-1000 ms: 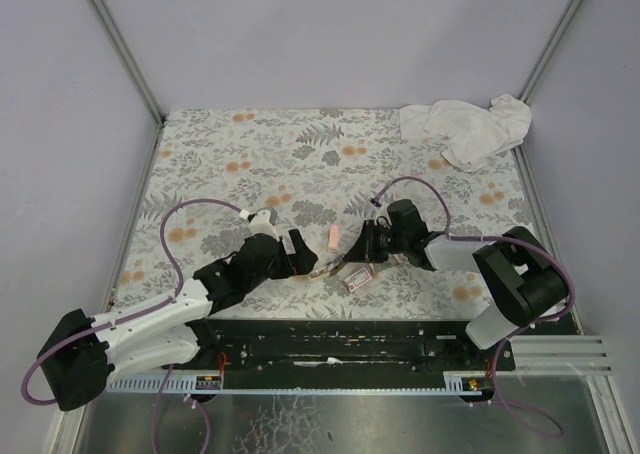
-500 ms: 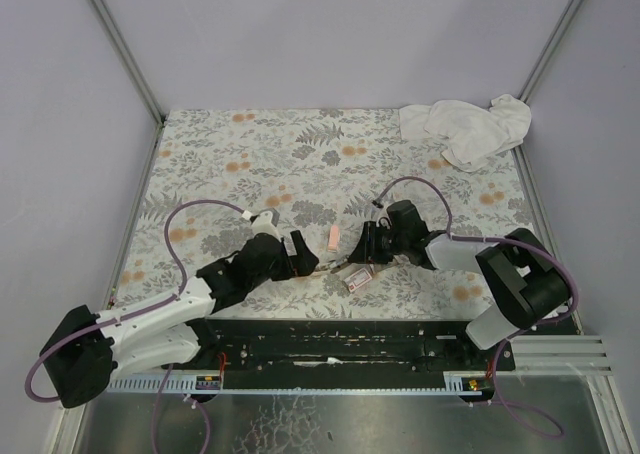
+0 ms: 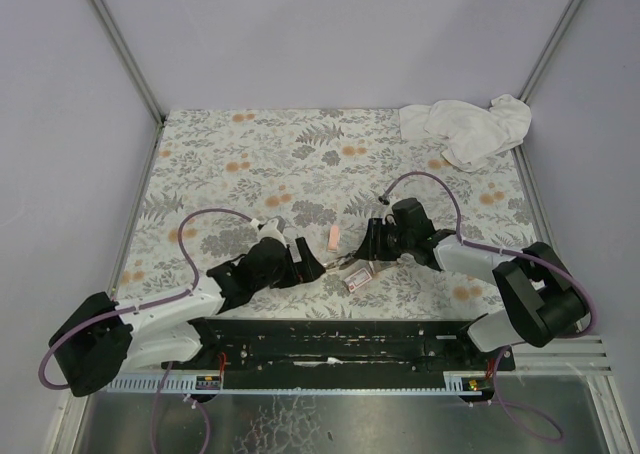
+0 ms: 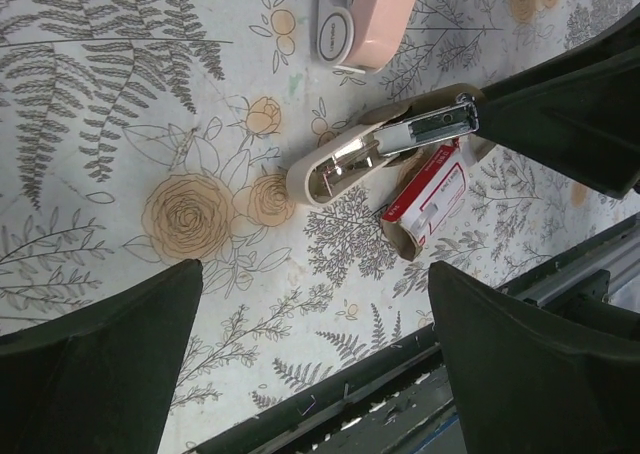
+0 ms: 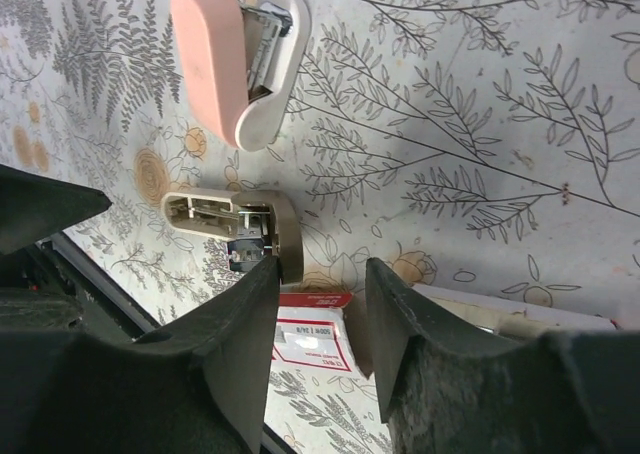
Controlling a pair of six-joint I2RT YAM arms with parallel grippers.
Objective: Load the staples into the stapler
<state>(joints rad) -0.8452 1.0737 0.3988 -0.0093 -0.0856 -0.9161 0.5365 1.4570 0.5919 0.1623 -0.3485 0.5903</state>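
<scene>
The staples box [image 3: 358, 278], pink-red with a pale label, lies flat on the floral mat near the front rail. It also shows in the left wrist view [image 4: 426, 208] and in the right wrist view [image 5: 312, 340]. Just left of it lies a beige stapler base [image 3: 334, 266] with its metal channel exposed [image 4: 372, 152]. A pink and white stapler lies apart behind it [image 5: 222, 62]. My right gripper [image 3: 366, 250] is open, its tips [image 5: 322, 274] low over the box beside the base's end. My left gripper [image 3: 310, 264] is wide open and empty [image 4: 312, 274], left of the base.
A crumpled white cloth [image 3: 470, 126] lies at the back right corner. The black front rail [image 3: 330, 336] runs just below the box and shows in the left wrist view [image 4: 330, 414]. Grey walls close in the mat on three sides.
My left arm has moved right, bringing its open gripper closer to the beige base. My right gripper has shifted slightly over the box. The box and pink stapler have not moved, but the beige base has shifted slightly right.
</scene>
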